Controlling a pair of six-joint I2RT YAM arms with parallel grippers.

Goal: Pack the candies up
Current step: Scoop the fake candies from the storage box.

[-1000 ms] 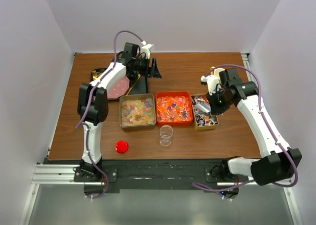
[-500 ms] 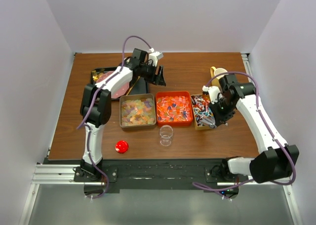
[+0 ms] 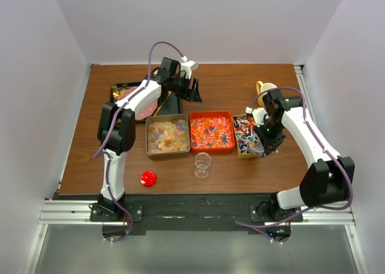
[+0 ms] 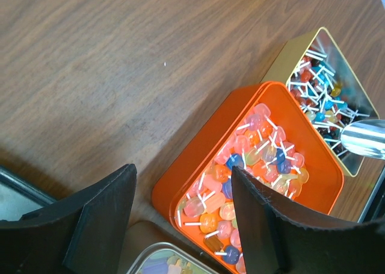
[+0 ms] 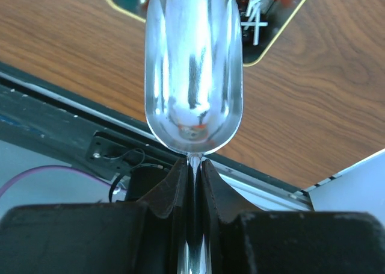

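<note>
- From above, the candies (image 3: pixel 212 132) lie in three tins that stand in a row in the middle of the tabletop (image 3: pixel 240 81). These are the grey tin (image 3: pixel 148 138) on the left, the orange tin (image 3: pixel 212 113) in the centre and the gold tin (image 3: pixel 249 156) on the right.
- A glass cup (image 3: pixel 203 164) stands just beside the orange tin, toward the near edge. A red disc (image 3: pixel 148 178) lies close to the near edge, on the left part.
- A black tray (image 3: pixel 119 91) sits by the far left corner, and a mug (image 3: pixel 265 88) is near the right edge.
- The left gripper (image 3: pixel 194 92) hangs above the wood beyond the orange tin. The right gripper (image 3: pixel 263 143) is just to the right of the gold tin.
- In the left wrist view, the left gripper's fingers (image 4: pixel 102 220) stand wide apart with nothing between them. Below them the orange tin is full of candies on white sticks, and the gold tin holds some too.
- A shiny metal scoop (image 4: pixel 364 138) reaches into the gold tin from the right.
- In the right wrist view, the right gripper's jaws are narrow and pinch the thin handle of the scoop. The front end of the scoop is over the gold tin, at the tin's corner toward the near edge.
</note>
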